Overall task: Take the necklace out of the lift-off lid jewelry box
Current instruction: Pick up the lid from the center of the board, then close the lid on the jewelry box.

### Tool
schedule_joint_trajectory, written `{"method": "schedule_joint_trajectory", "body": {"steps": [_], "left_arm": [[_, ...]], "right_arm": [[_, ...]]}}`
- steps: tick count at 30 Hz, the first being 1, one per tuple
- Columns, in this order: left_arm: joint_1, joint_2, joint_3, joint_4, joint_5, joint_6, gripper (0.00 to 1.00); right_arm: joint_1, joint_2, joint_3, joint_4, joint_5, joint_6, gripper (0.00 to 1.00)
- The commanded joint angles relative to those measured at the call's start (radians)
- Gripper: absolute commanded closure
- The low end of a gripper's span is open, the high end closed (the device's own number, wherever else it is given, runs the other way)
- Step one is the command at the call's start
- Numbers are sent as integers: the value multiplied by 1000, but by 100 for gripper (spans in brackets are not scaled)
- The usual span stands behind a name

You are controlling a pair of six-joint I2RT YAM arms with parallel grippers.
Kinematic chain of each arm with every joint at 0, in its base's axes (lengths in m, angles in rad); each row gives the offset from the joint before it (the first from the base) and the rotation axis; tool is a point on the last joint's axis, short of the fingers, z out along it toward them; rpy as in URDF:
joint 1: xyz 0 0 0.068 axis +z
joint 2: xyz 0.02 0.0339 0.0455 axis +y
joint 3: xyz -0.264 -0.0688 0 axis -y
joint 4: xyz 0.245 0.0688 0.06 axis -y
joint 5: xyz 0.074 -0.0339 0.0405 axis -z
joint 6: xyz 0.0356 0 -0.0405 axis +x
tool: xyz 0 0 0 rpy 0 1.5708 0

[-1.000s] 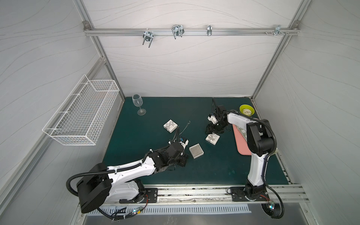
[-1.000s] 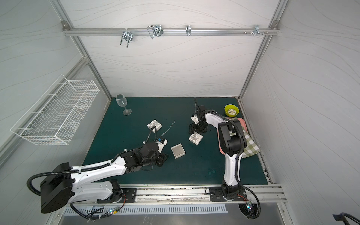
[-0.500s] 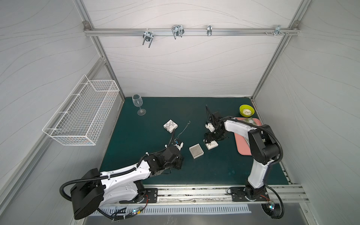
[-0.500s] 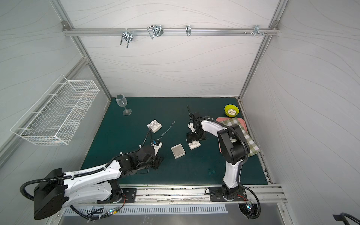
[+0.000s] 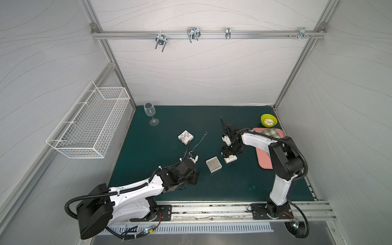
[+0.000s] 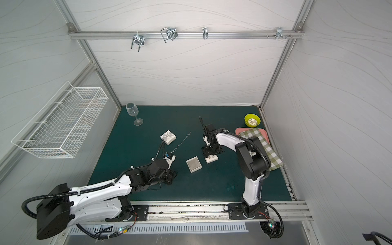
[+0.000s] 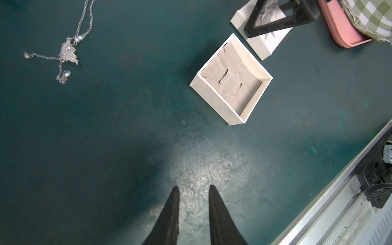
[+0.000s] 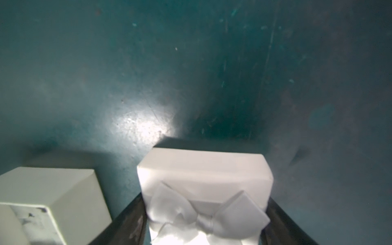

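**Necklace out, box empty: little seems left**

The necklace (image 7: 67,53) lies loose on the green table (image 7: 110,131), chain trailing away and pendant flat, well apart from the jewelry box (image 7: 214,99). The box stands open. Only its grey insert shows inside, and no chain hangs over its rim.

The lid (image 8: 203,169), white with a satin bow, sits bow-up on the table just beside the box. The right hand (image 8: 205,198) grasps it, one finger against each of two opposite sides, tips down near the table. The left hand (image 7: 194,188) hovers over bare table nearer the front rail. It is released, its fingers a little apart with nothing between them.

A second, patterned box (image 5: 185,136) sits closed just beside the far end of the chain.

Judged from this, the lid is off and the necklace is out, so the task's aim looks met. What seems left is for the right hand to let go of the lid and for both arms to draw clear.
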Motion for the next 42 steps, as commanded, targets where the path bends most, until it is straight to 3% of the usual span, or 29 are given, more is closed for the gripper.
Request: {"method": "schedule_joint_trajectory", "body": {"steps": [1, 8, 14, 18, 28, 34, 42], "left_arm": [[-1, 13, 18, 16, 0, -30, 75], [19, 9, 4, 60, 7, -56, 75], [140, 42, -47, 213, 163, -162, 75], [157, 61, -42, 226, 178, -158, 76], [159, 172, -57, 379, 232, -190, 75], [159, 294, -41, 507, 261, -196, 83], [159, 431, 54, 536, 289, -188, 90]], "right_arm": [[5, -64, -29, -35, 7, 11, 26], [6, -166, -61, -51, -27, 17, 28], [24, -289, -118, -36, -92, 43, 29], [59, -334, -137, -4, -165, 91, 30], [114, -293, -123, 21, -243, 122, 31], [114, -258, -127, 27, -272, 116, 30], [115, -199, -107, 45, -303, 117, 31]]}}
